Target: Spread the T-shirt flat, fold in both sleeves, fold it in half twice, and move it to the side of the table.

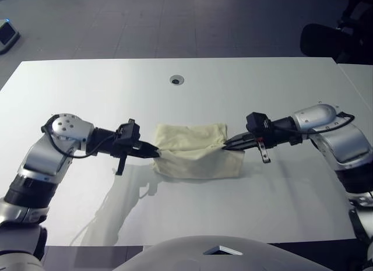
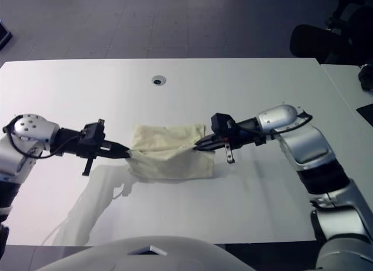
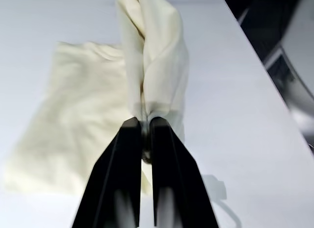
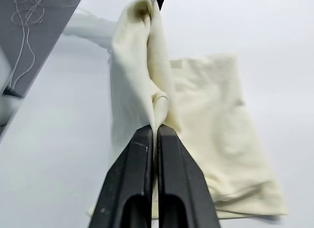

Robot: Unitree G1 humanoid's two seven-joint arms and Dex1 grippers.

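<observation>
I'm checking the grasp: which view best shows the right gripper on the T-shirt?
The right wrist view: the right gripper is close up, shut on a bunched T-shirt edge. The eye views show it small, side-on. The left wrist view shows the left gripper instead.

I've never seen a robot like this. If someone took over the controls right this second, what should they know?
Left gripper: fingers shut on the T-shirt's left edge.
Right gripper: fingers shut on its right edge.
T-shirt: middle of the table, a compact rectangle, no sleeves sticking out; the pinched edge is raised between the grippers, the rest lies flat.
Done: sleeves apparently folded in; a half fold seems under way.
To do: lay that fold down, finish folding, move it to the table's side.
</observation>
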